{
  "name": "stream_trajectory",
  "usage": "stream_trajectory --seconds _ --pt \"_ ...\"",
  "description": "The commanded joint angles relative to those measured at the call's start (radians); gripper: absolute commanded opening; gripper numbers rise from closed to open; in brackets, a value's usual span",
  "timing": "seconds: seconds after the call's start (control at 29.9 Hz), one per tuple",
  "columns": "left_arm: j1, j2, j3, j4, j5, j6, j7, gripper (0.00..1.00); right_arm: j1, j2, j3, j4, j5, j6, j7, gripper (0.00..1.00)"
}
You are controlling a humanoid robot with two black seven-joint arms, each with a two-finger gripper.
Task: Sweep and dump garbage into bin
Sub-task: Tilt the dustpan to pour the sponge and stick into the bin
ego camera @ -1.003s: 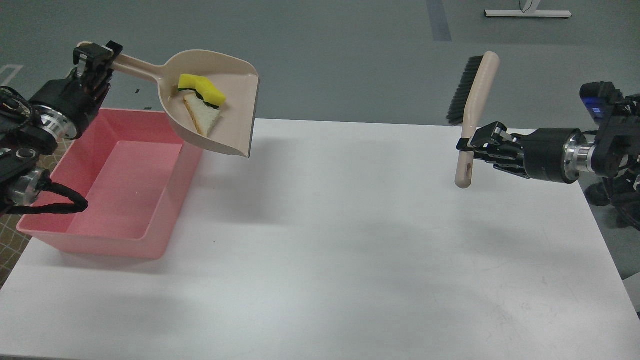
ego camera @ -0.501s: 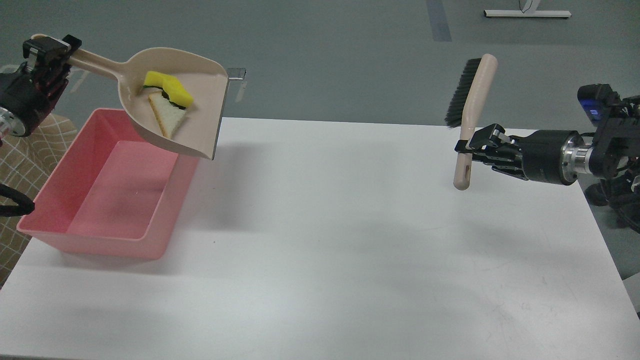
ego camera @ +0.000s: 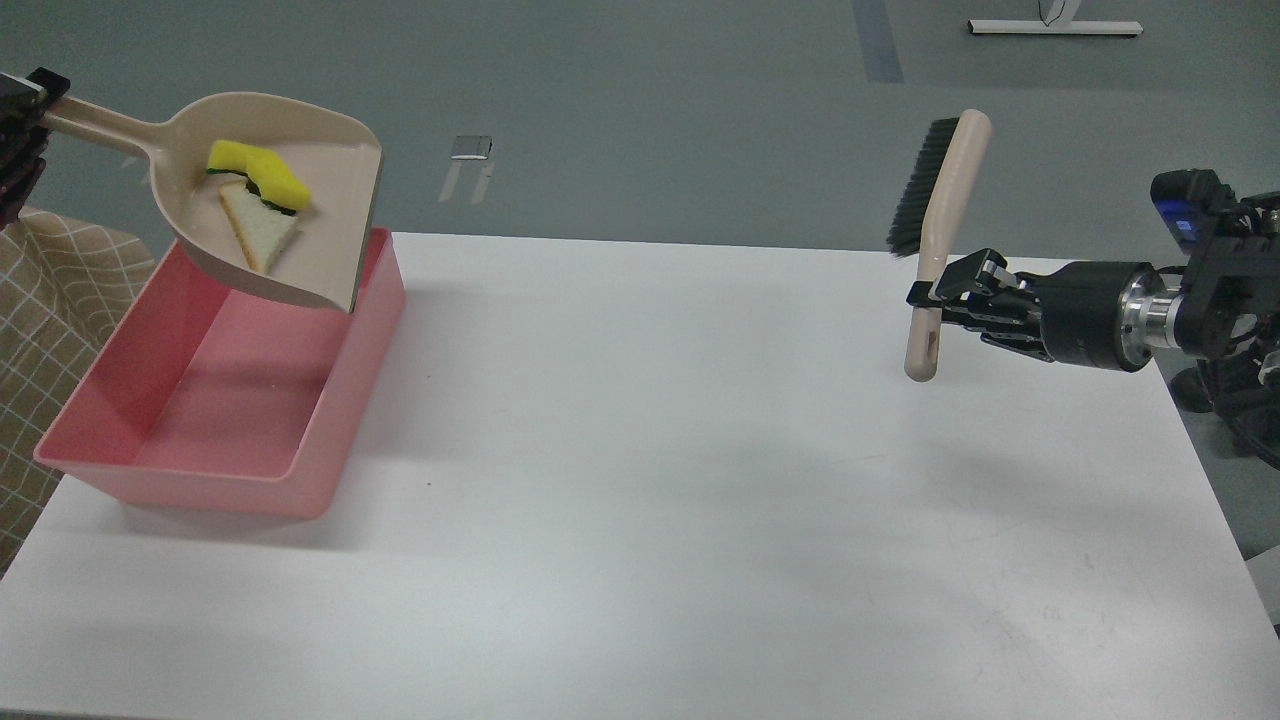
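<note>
The beige dustpan (ego camera: 335, 215) hangs tilted above the far end of the pink bin (ego camera: 215, 488), its lip pointing down over the bin's right wall. In it lie the yellow sponge (ego camera: 250, 165) with its dark green layer and the triangular bread slice (ego camera: 263, 233). My left gripper (ego camera: 28, 95) is at the left edge, mostly cut off, shut on the dustpan's handle. My right gripper (ego camera: 935, 296) is shut on the handle of a beige brush (ego camera: 940, 190), held upright above the table's right side with its black bristles facing left. The bin's floor is bare.
The white table (ego camera: 700, 450) carries the bin at its left end. A beige checked cloth (ego camera: 60, 290) lies off the table's left edge. A small grey object (ego camera: 470, 148) and a white frame (ego camera: 1055, 28) are on the floor beyond.
My left gripper has carried the dustpan with sponge and bread leftward, so it now hangs over the bin instead of beside its right wall. The right gripper and brush have barely moved.
</note>
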Motion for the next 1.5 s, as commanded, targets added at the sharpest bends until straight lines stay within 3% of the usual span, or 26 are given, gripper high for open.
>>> stream_trajectory --seconds 0.0,0.5,0.8,0.94,1.47 --pt "0.000 0.015 0.009 0.046 0.002 -0.033 -0.001 0.00 -0.003 0.000 0.000 -0.001 0.000 0.000 0.000 0.00" --pt "0.091 0.077 0.015 0.055 0.051 -0.037 -0.001 0.00 -0.006 0.000 0.000 -0.001 0.000 0.000 0.000 0.00" --pt "0.086 0.103 0.012 0.055 0.123 -0.012 -0.001 0.00 -0.008 0.000 0.000 -0.001 0.000 0.000 0.000 0.00" --pt "0.077 0.103 0.009 0.055 0.201 0.037 -0.001 0.00 -0.008 0.000 0.000 -0.001 0.000 0.000 0.000 0.00" --pt "0.000 0.123 0.006 0.026 0.334 0.039 -0.001 0.00 -0.009 0.000 0.001 -0.001 -0.002 0.000 0.000 0.00"
